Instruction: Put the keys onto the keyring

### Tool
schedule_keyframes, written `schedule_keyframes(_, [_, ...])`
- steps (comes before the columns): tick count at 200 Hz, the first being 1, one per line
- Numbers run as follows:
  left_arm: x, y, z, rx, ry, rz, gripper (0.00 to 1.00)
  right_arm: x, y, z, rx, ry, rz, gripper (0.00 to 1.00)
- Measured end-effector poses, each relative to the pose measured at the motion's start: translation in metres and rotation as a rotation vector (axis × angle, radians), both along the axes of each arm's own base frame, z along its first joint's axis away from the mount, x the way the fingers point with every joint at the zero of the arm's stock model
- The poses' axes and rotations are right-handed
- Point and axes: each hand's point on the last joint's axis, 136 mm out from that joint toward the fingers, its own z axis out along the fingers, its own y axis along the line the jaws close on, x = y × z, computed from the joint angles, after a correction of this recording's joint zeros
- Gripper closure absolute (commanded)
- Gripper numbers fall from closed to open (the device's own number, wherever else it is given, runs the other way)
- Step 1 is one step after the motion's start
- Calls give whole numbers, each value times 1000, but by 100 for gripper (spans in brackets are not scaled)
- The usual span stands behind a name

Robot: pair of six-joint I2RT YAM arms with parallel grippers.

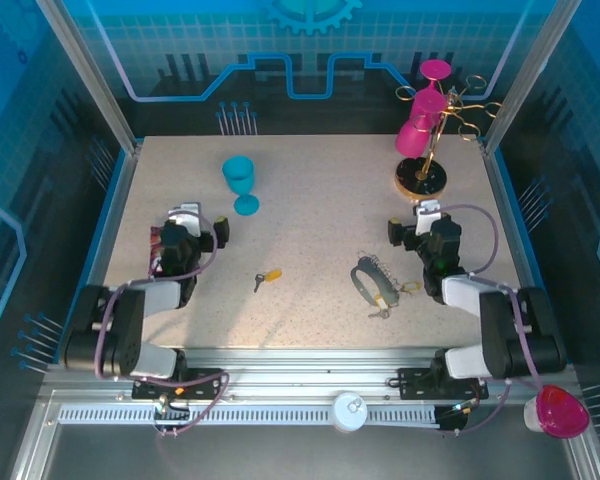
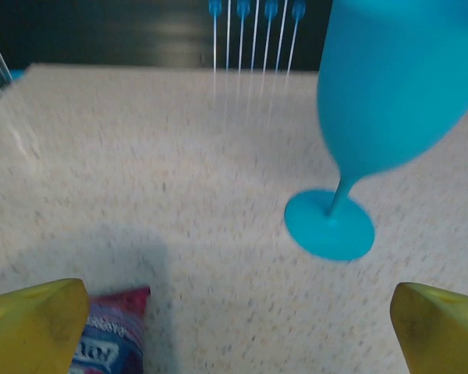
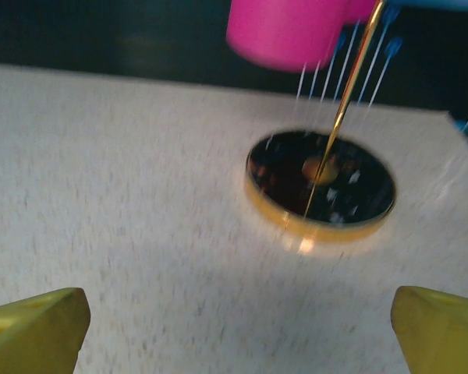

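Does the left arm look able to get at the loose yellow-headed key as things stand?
Probably yes. The key lies alone on bare table near the left arm, nothing around it. The left gripper is open and empty, but it faces the blue goblet, so it must turn back first.

Goblet (image 2: 394, 86) bowl cut off at top; keyring (image 1: 364, 286) chain too small

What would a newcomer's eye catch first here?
The blue goblet stands out toward the far left of the table, and the pink cups on the gold stand at the far right. Closer in, a yellow-headed key lies mid-table, apart from the grey-green keyring to its right.
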Motion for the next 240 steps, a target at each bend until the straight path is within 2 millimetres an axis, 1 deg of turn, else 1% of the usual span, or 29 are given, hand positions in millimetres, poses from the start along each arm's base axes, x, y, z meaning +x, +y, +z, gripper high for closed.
schedule_keyframes(11, [-5,0,17,-14,-34,2,1,-1,1,23,23,-27,-19,4])
schedule_keyframes(19, [-9,0,25,-29,-44,5,1,-4,1,34,49,-30,-33,5])
schedule_keyframes(26, [-13,0,30,-48,-47,9,1,-8,1,40,78,-18,-44,7])
schedule_keyframes(39, [-20,-1,36,-86,-41,9,1,-18,2,42,134,27,-60,10])
schedule_keyframes(53, [-28,-5,40,-136,-21,-1,2,-32,3,35,199,98,-81,17])
schedule_keyframes(63, [-33,-9,43,-169,-1,-21,3,-44,4,26,242,159,-92,23])
schedule_keyframes(91, [-45,-30,52,-284,57,-115,7,-78,12,4,329,312,-89,33])
schedule_keyframes(108, [-54,-45,53,-346,103,-166,8,-93,19,-7,363,391,-66,36])
schedule_keyframes(121, [-63,-61,50,-381,143,-212,8,-103,25,-18,375,458,-43,39])
schedule_keyframes(129, [-70,-74,48,-395,168,-250,8,-108,30,-25,381,504,-29,40])
schedule_keyframes(144, [-84,-105,45,-413,213,-332,9,-113,40,-35,382,586,1,41])
schedule_keyframes(155, [-95,-127,42,-426,249,-391,10,-114,48,-39,376,630,23,42])
schedule_keyframes(165, [-103,-143,39,-438,275,-427,11,-113,53,-42,366,663,34,49])
schedule_keyframes(176, [-109,-158,36,-456,305,-454,12,-111,59,-45,356,696,39,54])
schedule_keyframes(183, [-112,-166,32,-465,322,-463,12,-110,62,-47,351,717,36,63])
schedule_keyframes(187, [-114,-173,29,-468,336,-473,12,-110,63,-48,343,729,36,65])
schedule_keyframes(193, [-117,-181,24,-470,359,-478,12,-109,64,-51,341,748,22,68])
schedule_keyframes(200, [-121,-190,17,-466,387,-485,12,-110,64,-54,341,769,-1,69])
schedule_keyframes(220, [-133,-218,-7,-434,477,-507,12,-116,56,-65,354,826,-100,68])
schedule_keyframes(240, [-142,-246,-21,-411,541,-533,12,-128,44,-72,371,866,-206,67])
